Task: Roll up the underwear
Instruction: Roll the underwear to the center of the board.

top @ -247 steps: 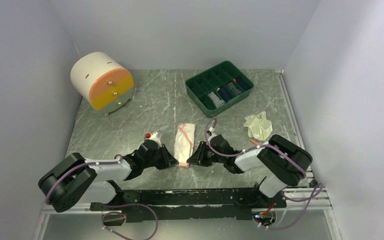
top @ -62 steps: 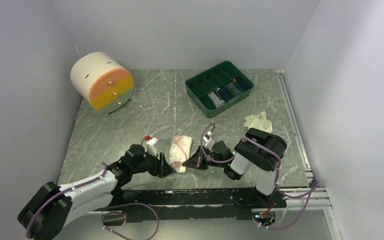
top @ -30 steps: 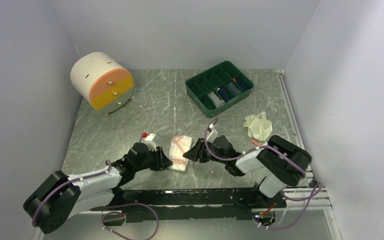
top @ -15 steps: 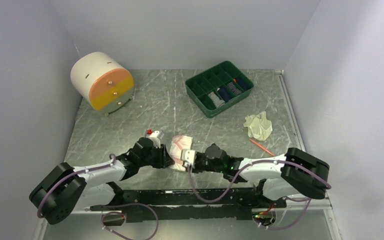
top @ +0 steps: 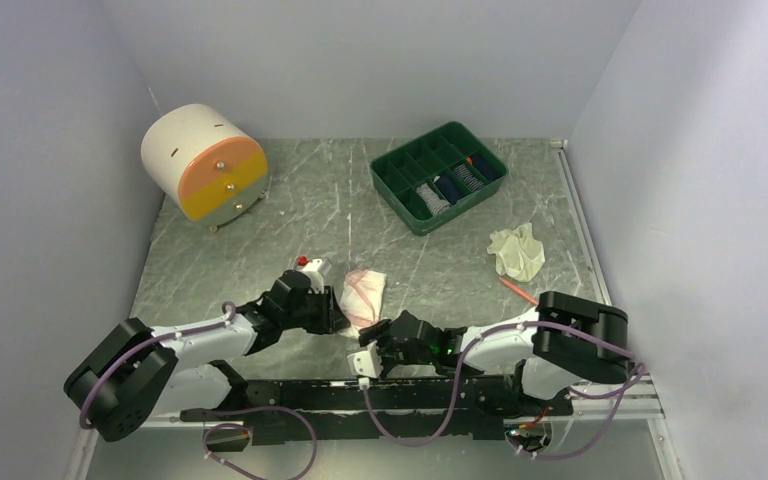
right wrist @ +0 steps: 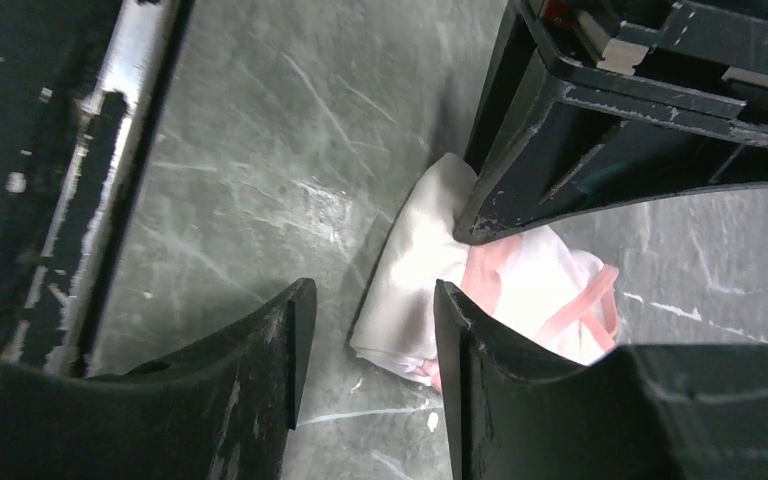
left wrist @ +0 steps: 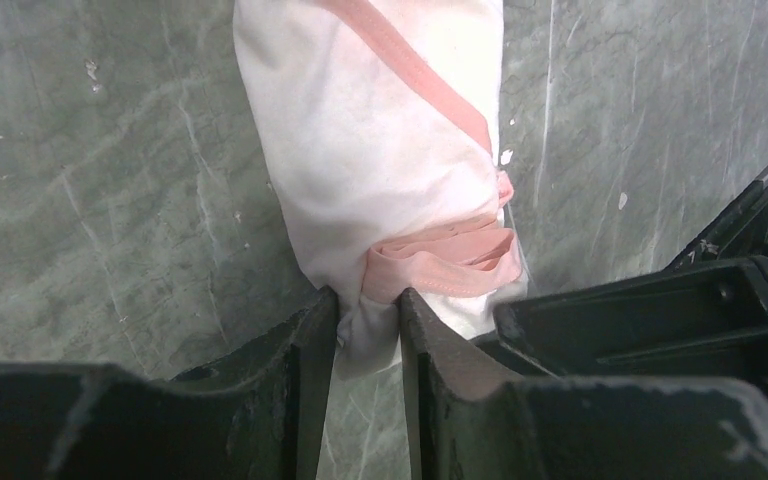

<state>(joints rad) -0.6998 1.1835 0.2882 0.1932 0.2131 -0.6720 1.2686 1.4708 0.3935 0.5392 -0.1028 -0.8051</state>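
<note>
The white underwear with pink trim (top: 364, 293) lies bunched into a loose, partly rolled bundle near the table's front middle. My left gripper (top: 337, 312) is shut on its near end; in the left wrist view the fingers (left wrist: 315, 330) pinch white cloth (left wrist: 380, 150) just below the pink band. My right gripper (top: 375, 334) is open and empty, low beside the front rail. Its tips (right wrist: 372, 300) stand just short of the bundle's corner (right wrist: 410, 300). The cream-white underwear (top: 516, 250) lies crumpled at the right.
A green divided tray (top: 400, 190) with small items stands at the back. A round white, orange and yellow drawer box (top: 203, 162) stands at the back left. A thin red stick (top: 520, 292) lies near the cream garment. The black front rail (right wrist: 20, 150) is close to my right gripper.
The flat strip has been gathered into a shorter bundle. My right gripper has let go, pulled back toward the front rail and turned. My left gripper keeps its hold.
</note>
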